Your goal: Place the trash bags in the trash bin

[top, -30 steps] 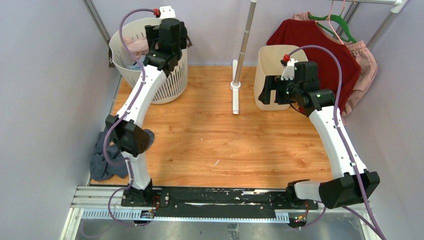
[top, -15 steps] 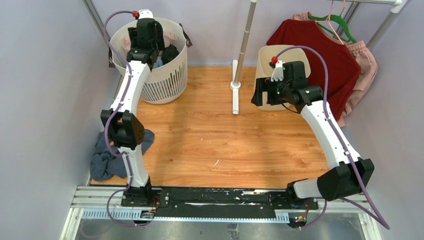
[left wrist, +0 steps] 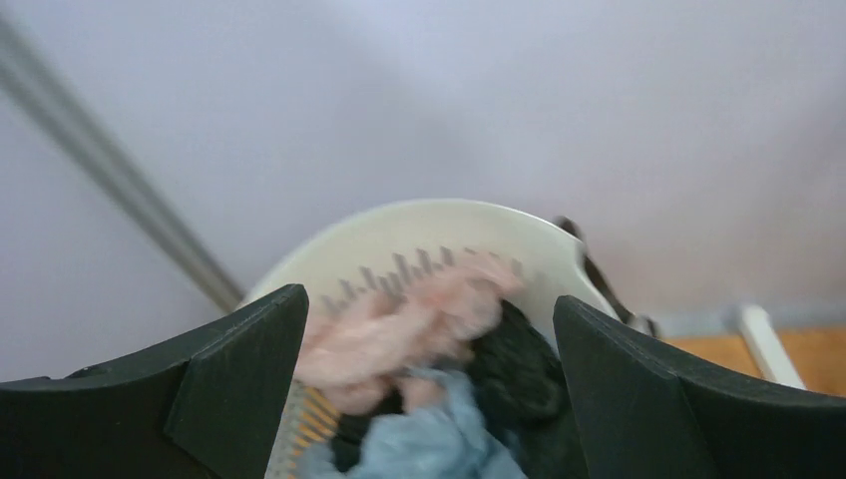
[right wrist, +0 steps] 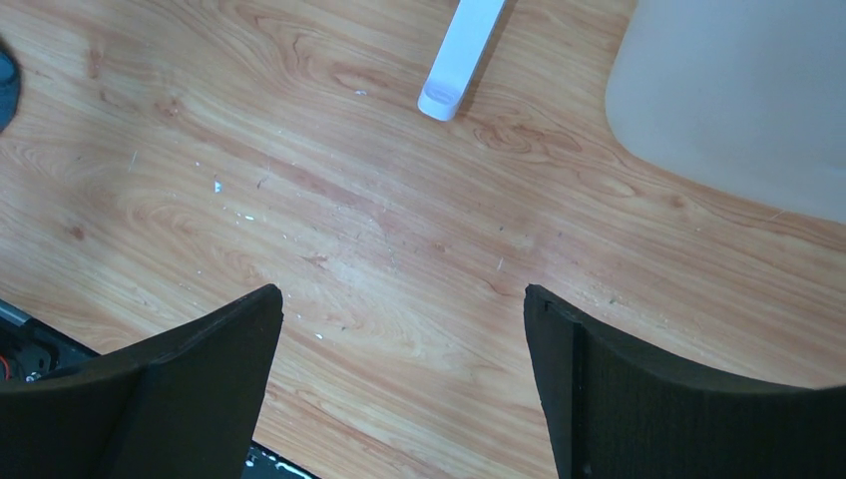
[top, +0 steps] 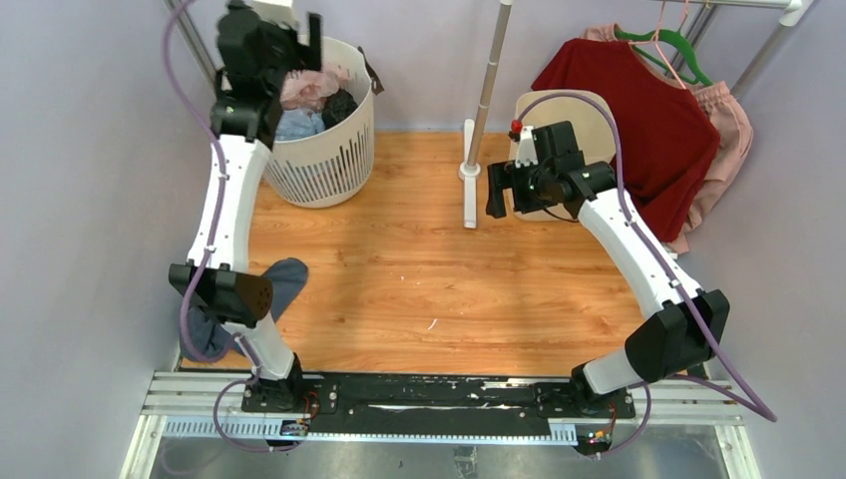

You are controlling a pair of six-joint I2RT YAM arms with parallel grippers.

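The cream trash bin (top: 587,106) stands at the back right, its smooth wall (right wrist: 738,90) filling the right wrist view's upper right corner. My right gripper (top: 504,195) (right wrist: 402,294) hangs open just left of the bin, over bare wood floor, holding nothing. My left gripper (top: 289,45) (left wrist: 429,304) is raised above the white slotted basket (top: 329,165), open and empty. Inside the basket lies a crumpled pale-pink mass (top: 309,88) (left wrist: 409,319), apparently the trash bag, though it is blurred. It sits on blue cloth (left wrist: 429,439) beside a black item (left wrist: 519,369).
A white stand pole (top: 486,80) rises mid-back, its foot (right wrist: 454,60) lying on the floor left of the bin. A red shirt (top: 629,90) and a pink garment (top: 726,120) hang at back right. Blue-grey cloth (top: 205,329) lies by the left arm's elbow. Walls close both sides.
My left gripper rose up and to the left out of the basket, empty, uncovering the pink mass. My right gripper moved left, away from the bin's front.
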